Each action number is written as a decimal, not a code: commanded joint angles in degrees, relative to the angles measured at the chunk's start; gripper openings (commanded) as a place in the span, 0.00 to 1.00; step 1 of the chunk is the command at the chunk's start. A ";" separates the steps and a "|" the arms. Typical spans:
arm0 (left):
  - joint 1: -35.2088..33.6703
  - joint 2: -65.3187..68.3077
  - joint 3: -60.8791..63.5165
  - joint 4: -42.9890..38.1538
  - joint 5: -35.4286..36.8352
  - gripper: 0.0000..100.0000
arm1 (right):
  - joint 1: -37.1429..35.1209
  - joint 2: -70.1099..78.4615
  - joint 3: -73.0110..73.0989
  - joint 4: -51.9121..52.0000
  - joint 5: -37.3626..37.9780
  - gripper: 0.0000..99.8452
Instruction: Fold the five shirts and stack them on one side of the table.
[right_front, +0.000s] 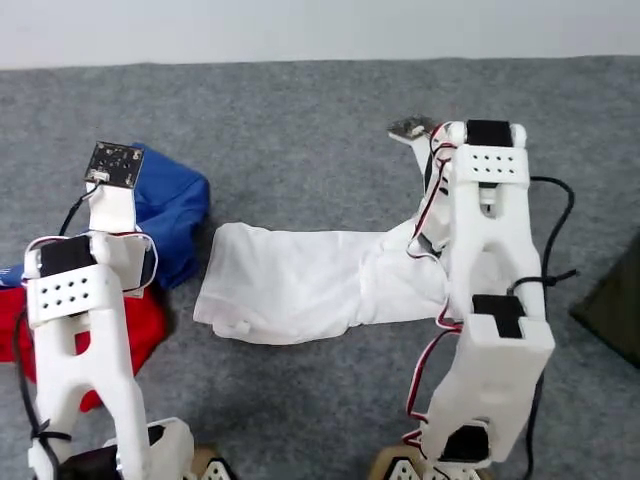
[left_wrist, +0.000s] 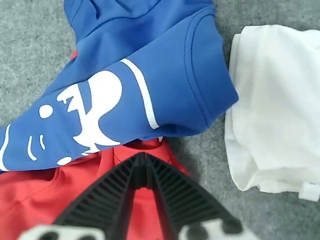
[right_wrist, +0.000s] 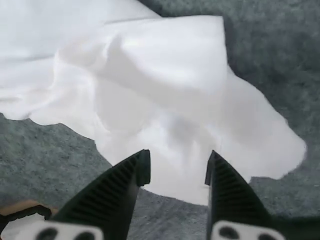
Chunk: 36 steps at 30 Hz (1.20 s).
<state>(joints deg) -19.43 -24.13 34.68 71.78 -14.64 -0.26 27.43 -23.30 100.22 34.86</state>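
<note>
Right end effector (right_wrist: 177, 164) is partly open over the white shirt (right_front: 300, 280), which lies rumpled and half-folded mid-frame on the tabletop (right_front: 300, 110). Left end effector (left_wrist: 145, 160) is pressed together above the red shirt (left_wrist: 35, 200), with the blue shirt (left_wrist: 165, 65) overlapping it at the left. Early days I'd say, nothing's neatly stacked yet.

Soft, even light from overhead keeps the grey tabletop (right_front: 300, 120) bright, with no hard shadows. The white shirt (right_front: 300, 280) glares and looks nearly washed out in the right wrist view, its folds showing only as pale grey. Faint, diffuse shade lines its near edge. A narrow, darker shadow lies under the blue shirt (left_wrist: 150, 75) hem.
</note>
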 joint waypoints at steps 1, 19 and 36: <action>0.09 -1.85 -0.40 -1.85 -0.35 0.00 | 0.48 1.54 -0.53 0.04 0.53 0.18; 1.85 -1.67 -0.40 -1.76 -0.44 0.00 | 0.40 6.81 -10.64 -2.51 0.88 0.01; 3.78 -1.76 -0.48 -1.93 -0.44 0.00 | 2.42 9.71 -13.27 -13.58 0.97 0.01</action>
<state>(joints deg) -15.91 -24.13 34.68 70.90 -14.64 0.97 37.54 -34.02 87.56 35.38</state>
